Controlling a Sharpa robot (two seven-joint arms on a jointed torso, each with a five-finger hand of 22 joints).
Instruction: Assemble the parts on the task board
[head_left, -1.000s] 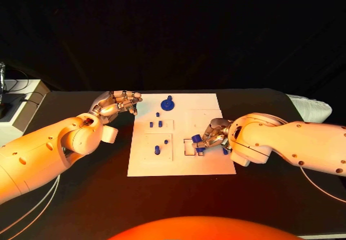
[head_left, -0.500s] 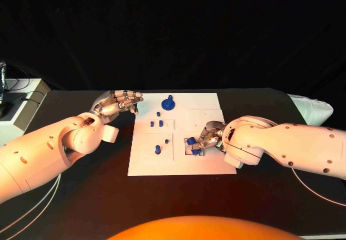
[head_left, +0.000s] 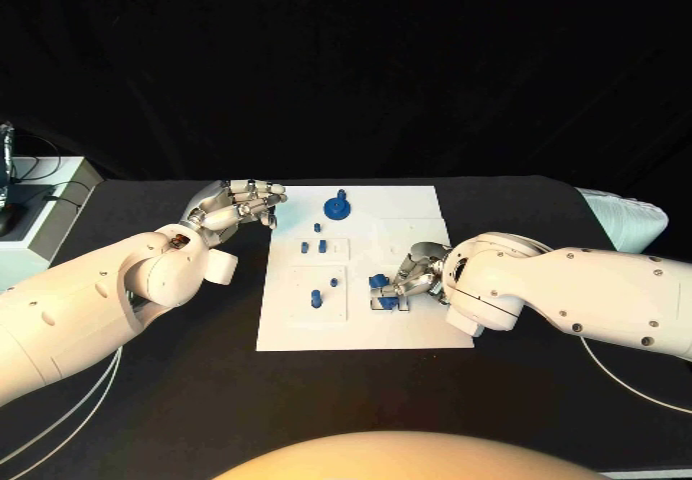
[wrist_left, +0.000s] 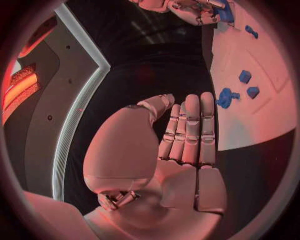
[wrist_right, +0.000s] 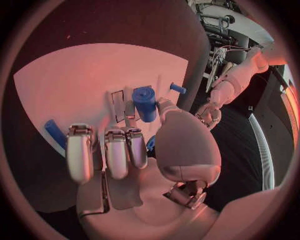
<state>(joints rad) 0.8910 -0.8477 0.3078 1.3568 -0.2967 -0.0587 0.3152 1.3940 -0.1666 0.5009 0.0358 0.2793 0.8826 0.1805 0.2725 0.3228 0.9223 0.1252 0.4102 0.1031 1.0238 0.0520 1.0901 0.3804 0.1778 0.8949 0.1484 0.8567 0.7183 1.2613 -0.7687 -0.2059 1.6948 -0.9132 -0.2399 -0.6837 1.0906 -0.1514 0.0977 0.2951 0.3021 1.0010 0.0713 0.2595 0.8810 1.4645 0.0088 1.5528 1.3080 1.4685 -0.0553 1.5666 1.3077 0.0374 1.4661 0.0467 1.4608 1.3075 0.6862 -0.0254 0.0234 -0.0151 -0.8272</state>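
Task board (head_left: 361, 325), the white plate, is lying in the middle of the black table (head_left: 173, 400), with small blue parts sitting across it. A round blue part with a stem (head_left: 336, 208) is resting near the board's far edge, two small blue pieces (head_left: 313, 246) are standing just below it, and another pair (head_left: 320, 293) is sitting lower on the board's left half. In the left wrist view the round part (wrist_left: 225, 97) and two small blocks (wrist_left: 245, 76) are showing on the white surface beyond the fingertips.

Right hand (head_left: 408, 281) is reaching over the board's right half, with its fingers closing around a blue cylindrical part (head_left: 387, 291) beside a small rectangular recess. The right wrist view is showing that blue cylinder (wrist_right: 145, 103) pinched between the thumb and a finger, standing over the slot outline on the board (wrist_right: 69, 85), while another blue piece (wrist_right: 55, 134) is lying near the outer fingers and a small blue peg (wrist_right: 177, 89) is lying towards the board's edge.

Left hand (head_left: 238, 207) is hovering off the board's far left corner, above the table, holding nothing; its fingers (wrist_left: 190, 130) are lying side by side, extended, with the thumb alongside.
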